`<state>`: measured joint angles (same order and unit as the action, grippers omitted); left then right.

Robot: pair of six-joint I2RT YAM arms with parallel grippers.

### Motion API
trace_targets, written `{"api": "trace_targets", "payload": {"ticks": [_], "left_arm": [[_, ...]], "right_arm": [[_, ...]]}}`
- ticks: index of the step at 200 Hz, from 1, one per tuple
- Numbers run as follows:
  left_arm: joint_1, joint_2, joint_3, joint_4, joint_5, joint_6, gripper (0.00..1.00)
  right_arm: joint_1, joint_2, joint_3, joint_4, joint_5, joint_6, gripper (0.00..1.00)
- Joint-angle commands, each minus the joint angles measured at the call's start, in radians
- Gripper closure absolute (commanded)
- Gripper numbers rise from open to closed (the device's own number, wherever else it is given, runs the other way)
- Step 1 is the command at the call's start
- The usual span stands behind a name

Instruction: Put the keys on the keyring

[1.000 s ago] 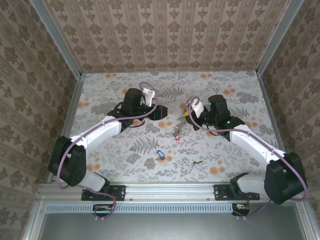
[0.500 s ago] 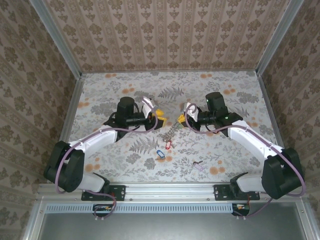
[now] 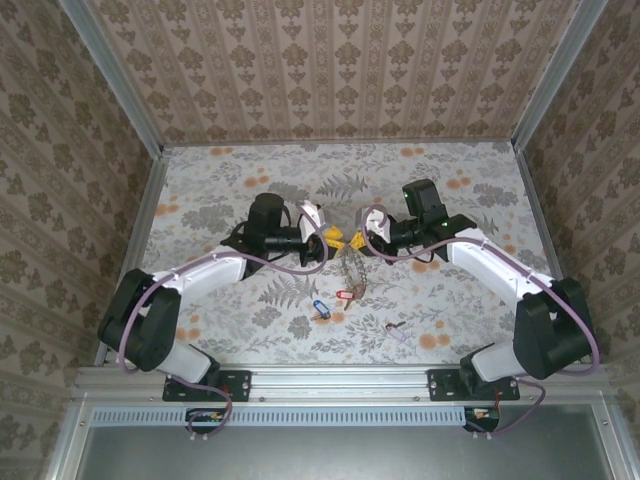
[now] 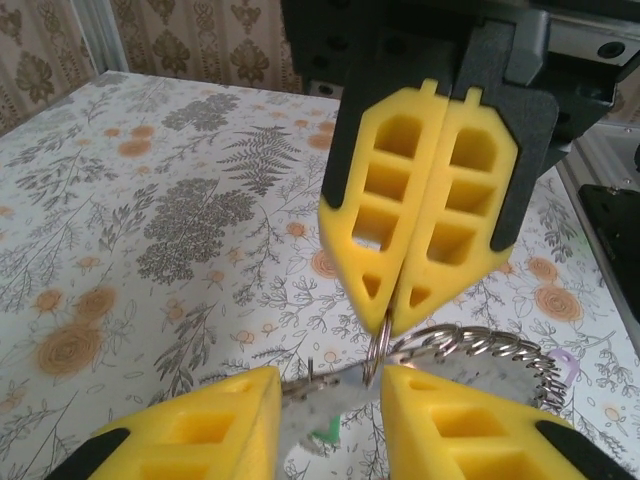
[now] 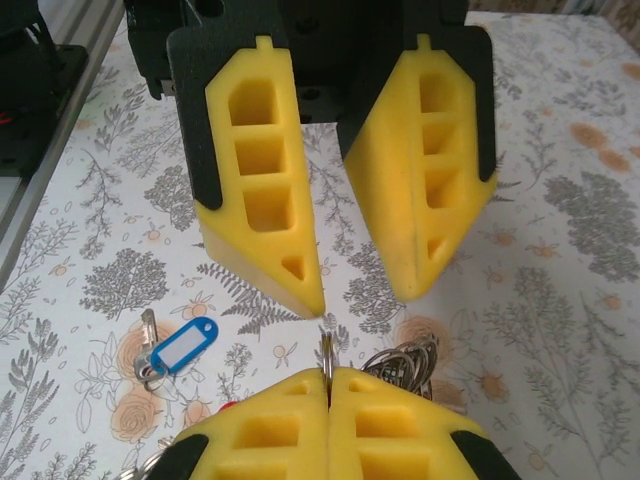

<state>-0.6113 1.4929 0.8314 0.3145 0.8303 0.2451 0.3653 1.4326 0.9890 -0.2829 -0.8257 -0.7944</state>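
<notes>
Top external view: the left gripper (image 3: pixel 328 238) has come in beside the keyring (image 3: pixel 350 266), jaws apart but closing, while the right gripper (image 3: pixel 358 241) pinches it tight, ready for keys.

From where I stand, the right gripper (image 5: pixel 328 382) pinches a thin loop of the keyring (image 5: pixel 404 360) between closed pads, the left gripper (image 5: pixel 365 295) faces it with fingers parted, and a blue-tagged key (image 5: pixel 178 351) lies on the floral table (image 5: pixel 560 300).

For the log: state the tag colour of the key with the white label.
Blue tag, clearest in right wrist view.
</notes>
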Motion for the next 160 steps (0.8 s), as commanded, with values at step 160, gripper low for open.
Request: {"api": "trace_targets", "payload": {"ticks": [160], "left_arm": [[-0.031, 0.019, -0.007, 0.031, 0.054, 0.073, 0.66]], "right_arm": [[-0.032, 0.026, 0.016, 0.049, -0.175, 0.035, 1.00]]}}
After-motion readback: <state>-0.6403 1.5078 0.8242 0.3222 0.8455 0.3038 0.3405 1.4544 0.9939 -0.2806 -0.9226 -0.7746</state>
